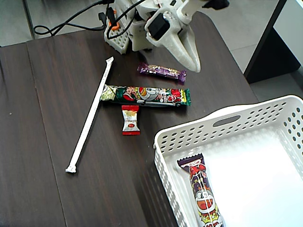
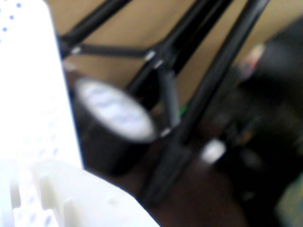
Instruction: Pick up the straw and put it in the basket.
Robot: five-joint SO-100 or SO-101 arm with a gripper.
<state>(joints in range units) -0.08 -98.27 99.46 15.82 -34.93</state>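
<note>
The straw (image 1: 90,116) is a long thin white paper-wrapped stick. It lies at a slant on the dark wooden table (image 1: 47,94), left of centre in the fixed view. The basket (image 1: 189,130) is white, with holes in its sides, and stands at the lower right. It holds one purple-and-red candy bar (image 1: 203,191). My white gripper (image 1: 193,64) hangs at the top, above the table's far side, right of the straw's upper end and well apart from it. Its jaws look shut and empty. The wrist view is blurred and shows no straw, only part of the basket at its left.
A purple candy (image 1: 162,72) lies just below the gripper tip. A long green-and-red candy bar (image 1: 147,95) and a small red-and-white candy (image 1: 130,120) lie between straw and basket. Black cables (image 1: 66,21) run at the table's back. The wrist view shows black tripod legs (image 2: 189,94).
</note>
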